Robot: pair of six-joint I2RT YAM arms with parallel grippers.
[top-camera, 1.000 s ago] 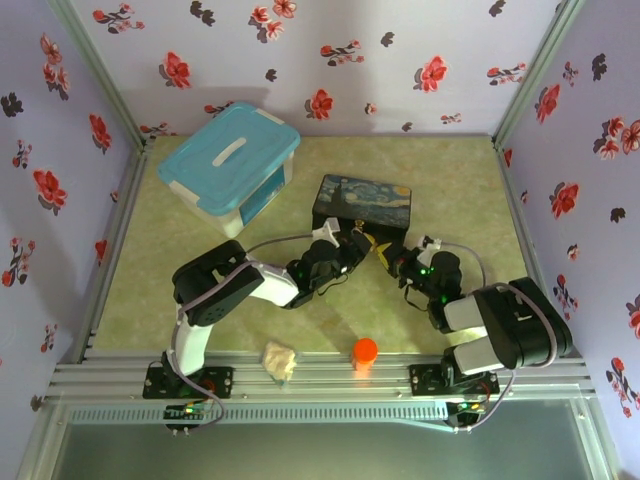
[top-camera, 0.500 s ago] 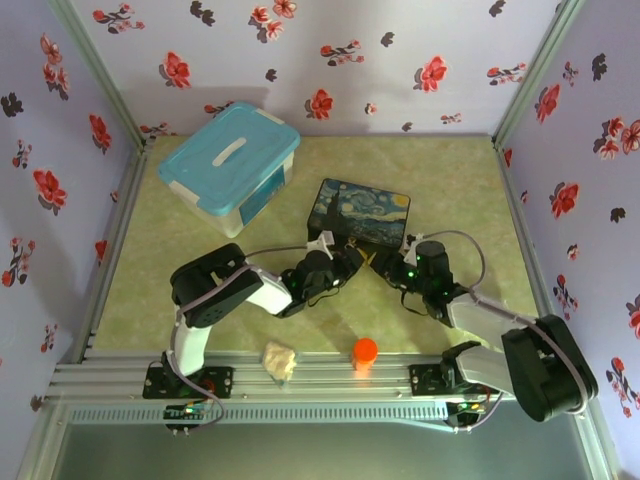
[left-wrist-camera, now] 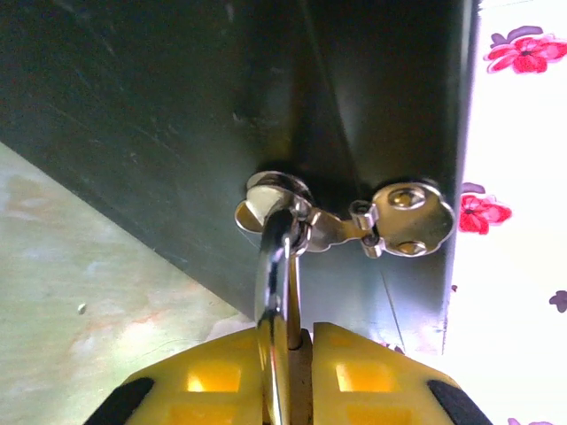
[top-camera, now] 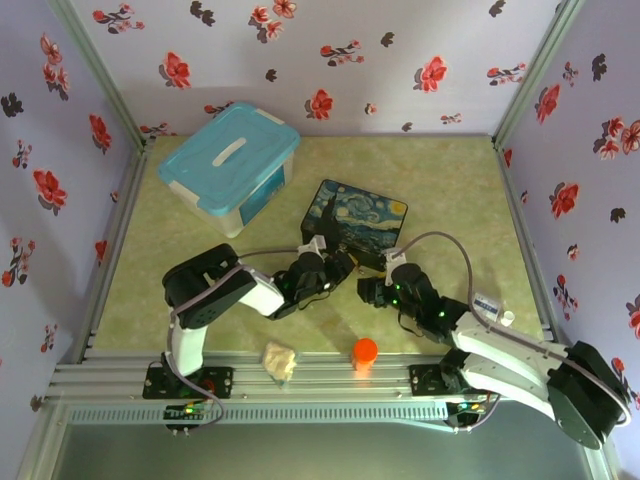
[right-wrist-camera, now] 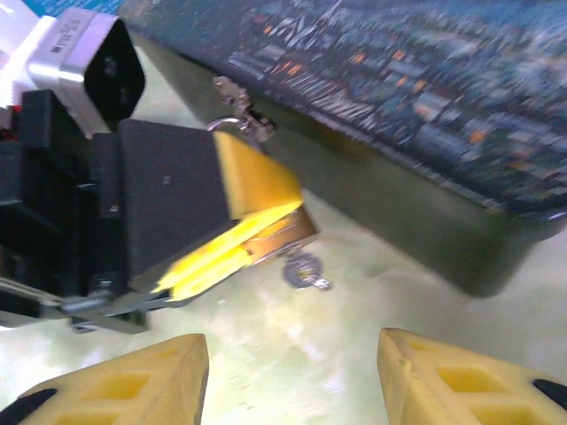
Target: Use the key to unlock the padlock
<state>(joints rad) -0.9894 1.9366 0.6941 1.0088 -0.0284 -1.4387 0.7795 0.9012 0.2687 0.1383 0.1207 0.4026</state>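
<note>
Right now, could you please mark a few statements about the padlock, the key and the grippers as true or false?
1. The left gripper is shut on the padlock. True.
2. The right gripper holds the key. False: it is open and empty; the key sits at the padlock's end.
3. The padlock's shackle passes through the painted box's hasp. True.
4. The orange cap lies on the box. False: it stands at the table's near edge.

Painted box (right-wrist-camera: 399, 133) blocks behind padlock (right-wrist-camera: 282, 234); bare table (right-wrist-camera: 292, 350) open nearside.
</note>
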